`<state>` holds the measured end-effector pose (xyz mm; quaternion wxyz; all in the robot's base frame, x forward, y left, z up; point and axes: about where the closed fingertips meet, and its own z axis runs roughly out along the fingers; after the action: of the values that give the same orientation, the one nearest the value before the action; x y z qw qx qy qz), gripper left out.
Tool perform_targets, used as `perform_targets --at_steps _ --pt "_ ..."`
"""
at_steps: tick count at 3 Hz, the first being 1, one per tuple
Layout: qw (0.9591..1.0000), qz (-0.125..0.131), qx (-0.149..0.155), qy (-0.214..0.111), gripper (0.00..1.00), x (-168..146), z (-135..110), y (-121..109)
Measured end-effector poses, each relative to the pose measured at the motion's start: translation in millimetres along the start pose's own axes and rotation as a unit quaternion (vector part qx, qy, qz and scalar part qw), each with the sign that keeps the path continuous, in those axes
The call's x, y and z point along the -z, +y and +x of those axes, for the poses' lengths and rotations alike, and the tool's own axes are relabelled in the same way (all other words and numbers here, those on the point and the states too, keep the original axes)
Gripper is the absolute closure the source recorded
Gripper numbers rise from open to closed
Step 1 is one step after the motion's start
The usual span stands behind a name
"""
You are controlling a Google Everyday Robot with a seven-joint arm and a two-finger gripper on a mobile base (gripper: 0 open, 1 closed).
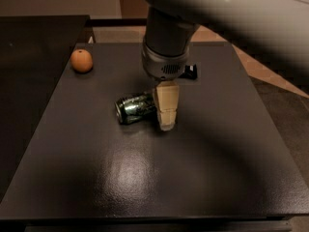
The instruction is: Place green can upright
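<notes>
The green can (135,108) lies on its side on the dark table (217,158), a little left of the middle, its long axis running left to right. My gripper (166,122) hangs down from the grey wrist (165,57) and stops well above the table's surface at the can's right end, covering that end. Whether it touches the can does not show.
An orange fruit (81,60) sits near the table's back left corner. A small black object (191,71) lies behind the wrist, partly hidden. My arm crosses the upper right. A second dark surface (34,37) adjoins on the left.
</notes>
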<state>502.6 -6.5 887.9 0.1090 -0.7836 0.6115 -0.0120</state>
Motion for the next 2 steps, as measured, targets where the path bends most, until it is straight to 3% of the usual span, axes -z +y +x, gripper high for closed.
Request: perform_targets --at_steps 2 --pt "0.9989 -0.033 0.025 0.024 0.00 -40 -26 12"
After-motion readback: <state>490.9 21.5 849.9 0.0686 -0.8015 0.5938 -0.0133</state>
